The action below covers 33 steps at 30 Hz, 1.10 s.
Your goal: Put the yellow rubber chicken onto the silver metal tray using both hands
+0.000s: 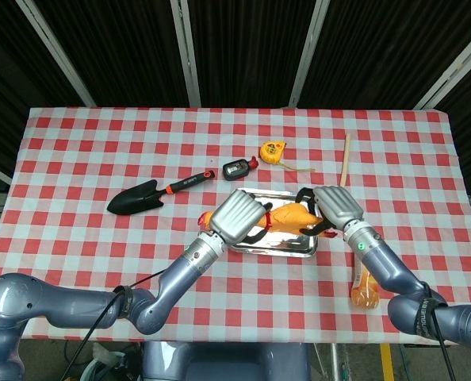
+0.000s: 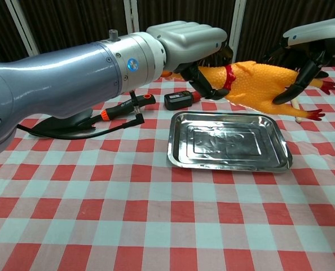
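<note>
The yellow rubber chicken hangs in the air above the silver metal tray, clear of its bottom. My left hand grips its head and red-collared neck end. At the chicken's tail and legs end, my right hand holds it with dark fingers curled around the body. The chicken lies roughly level, red feet sticking out to the right. The tray sits bare on the checkered cloth.
A black trowel with an orange-and-black handle lies left of the tray. A small black device and a yellow tape measure sit behind it. A wooden stick and an orange toy lie to the right.
</note>
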Each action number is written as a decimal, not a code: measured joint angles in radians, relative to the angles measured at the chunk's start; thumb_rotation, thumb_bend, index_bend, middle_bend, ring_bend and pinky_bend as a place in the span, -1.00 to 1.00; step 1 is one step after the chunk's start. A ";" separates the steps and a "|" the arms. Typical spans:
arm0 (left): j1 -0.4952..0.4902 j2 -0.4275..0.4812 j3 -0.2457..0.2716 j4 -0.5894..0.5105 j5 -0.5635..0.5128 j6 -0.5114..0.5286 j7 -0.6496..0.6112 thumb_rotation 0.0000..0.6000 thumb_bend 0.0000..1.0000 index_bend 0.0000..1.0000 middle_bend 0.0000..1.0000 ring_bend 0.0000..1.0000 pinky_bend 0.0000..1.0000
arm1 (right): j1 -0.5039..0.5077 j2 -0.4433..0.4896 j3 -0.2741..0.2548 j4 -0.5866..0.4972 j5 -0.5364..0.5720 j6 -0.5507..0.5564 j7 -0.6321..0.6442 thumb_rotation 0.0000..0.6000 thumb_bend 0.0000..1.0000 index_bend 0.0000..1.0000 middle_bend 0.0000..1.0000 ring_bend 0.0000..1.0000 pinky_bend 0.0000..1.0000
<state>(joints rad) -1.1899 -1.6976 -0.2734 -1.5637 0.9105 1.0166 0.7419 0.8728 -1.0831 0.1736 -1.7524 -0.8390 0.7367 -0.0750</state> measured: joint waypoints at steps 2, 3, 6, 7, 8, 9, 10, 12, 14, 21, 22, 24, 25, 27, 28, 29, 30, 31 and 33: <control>0.000 0.000 0.001 0.001 0.000 0.000 -0.002 1.00 0.09 0.17 0.24 0.09 0.21 | -0.001 0.000 -0.001 -0.002 0.001 0.002 -0.003 1.00 1.00 0.90 0.54 0.63 0.81; 0.000 0.000 0.001 0.003 0.000 0.000 -0.002 1.00 0.09 0.17 0.24 0.09 0.21 | -0.001 0.000 -0.001 -0.003 0.001 0.004 -0.004 1.00 1.00 0.93 0.56 0.65 0.82; 0.000 -0.001 0.001 0.009 -0.001 -0.001 -0.006 1.00 0.09 0.16 0.24 0.09 0.21 | -0.004 0.000 -0.001 -0.009 0.001 0.011 -0.006 1.00 1.00 0.95 0.57 0.66 0.83; -0.001 -0.001 0.001 0.010 -0.001 -0.001 -0.007 1.00 0.09 0.16 0.24 0.09 0.21 | -0.005 0.001 0.000 -0.011 0.001 0.012 -0.007 1.00 1.00 0.94 0.58 0.66 0.83; -0.001 -0.001 0.000 0.012 -0.001 -0.001 -0.008 1.00 0.09 0.16 0.24 0.09 0.21 | -0.005 0.002 0.000 -0.013 0.001 0.012 -0.007 1.00 1.00 0.89 0.58 0.65 0.83; -0.001 -0.001 0.000 0.013 -0.001 -0.001 -0.008 1.00 0.09 0.16 0.24 0.09 0.21 | -0.006 0.003 0.000 -0.014 0.001 0.012 -0.007 1.00 1.00 0.81 0.58 0.63 0.82; -0.002 -0.002 0.000 0.014 -0.001 -0.001 -0.008 1.00 0.09 0.16 0.24 0.09 0.21 | -0.007 0.003 0.001 -0.015 0.000 0.012 -0.005 1.00 1.00 0.71 0.57 0.60 0.81; -0.002 -0.002 0.001 0.016 0.001 0.001 -0.010 1.00 0.09 0.16 0.24 0.09 0.21 | -0.009 0.005 0.002 -0.017 -0.006 0.010 0.000 1.00 1.00 0.30 0.42 0.37 0.67; -0.002 -0.002 0.001 0.019 0.003 0.001 -0.011 1.00 0.09 0.16 0.24 0.09 0.21 | -0.011 0.012 0.003 -0.018 -0.020 -0.001 0.011 1.00 0.91 -0.05 0.19 0.13 0.49; -0.002 -0.003 0.002 0.032 0.012 0.011 -0.007 1.00 0.09 0.16 0.24 0.09 0.21 | -0.011 0.060 0.003 -0.018 -0.061 -0.115 0.068 1.00 -0.19 -0.89 -0.53 -0.63 -0.24; -0.002 -0.003 0.002 0.033 0.014 0.013 -0.007 1.00 0.09 0.16 0.24 0.09 0.21 | -0.010 0.071 0.004 -0.017 -0.072 -0.138 0.083 1.00 -0.21 -0.93 -0.56 -0.66 -0.26; -0.002 -0.004 0.004 0.035 0.016 0.015 -0.004 1.00 0.09 0.16 0.24 0.09 0.21 | -0.010 0.083 0.006 -0.014 -0.091 -0.160 0.106 1.00 -0.23 -0.98 -0.59 -0.70 -0.30; -0.001 -0.004 0.005 0.036 0.017 0.016 -0.001 1.00 0.09 0.16 0.24 0.09 0.21 | -0.011 0.089 0.007 -0.011 -0.103 -0.168 0.117 1.00 -0.23 -0.99 -0.60 -0.70 -0.31; 0.000 -0.005 0.008 0.037 0.018 0.018 0.002 1.00 0.09 0.16 0.24 0.09 0.21 | -0.013 0.095 0.008 -0.007 -0.116 -0.177 0.130 1.00 -0.23 -0.99 -0.60 -0.70 -0.31; 0.000 -0.005 0.008 0.037 0.019 0.019 0.003 1.00 0.09 0.16 0.24 0.09 0.21 | -0.015 0.098 0.009 -0.005 -0.125 -0.181 0.138 1.00 -0.23 -0.99 -0.60 -0.70 -0.31; 0.000 -0.005 0.008 0.038 0.019 0.020 0.003 1.00 0.09 0.16 0.24 0.09 0.21 | -0.017 0.099 0.010 -0.004 -0.129 -0.182 0.143 1.00 -0.23 -0.99 -0.60 -0.70 -0.31; 0.001 -0.005 0.009 0.038 0.021 0.020 0.003 1.00 0.09 0.16 0.24 0.09 0.21 | -0.019 0.099 0.011 -0.002 -0.134 -0.182 0.149 1.00 -0.23 -0.99 -0.60 -0.71 -0.31; 0.001 -0.006 0.009 0.038 0.021 0.020 0.003 1.00 0.09 0.16 0.24 0.09 0.21 | -0.022 0.100 0.013 -0.001 -0.140 -0.181 0.156 1.00 -0.23 -0.99 -0.60 -0.70 -0.31; 0.001 -0.007 0.009 0.039 0.021 0.018 0.003 1.00 0.09 0.16 0.24 0.09 0.21 | -0.025 0.100 0.015 0.002 -0.150 -0.179 0.163 1.00 -0.23 -0.95 -0.60 -0.69 -0.31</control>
<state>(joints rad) -1.1893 -1.7041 -0.2644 -1.5249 0.9317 1.0350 0.7452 0.8480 -0.9829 0.1890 -1.7503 -0.9889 0.5579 0.0879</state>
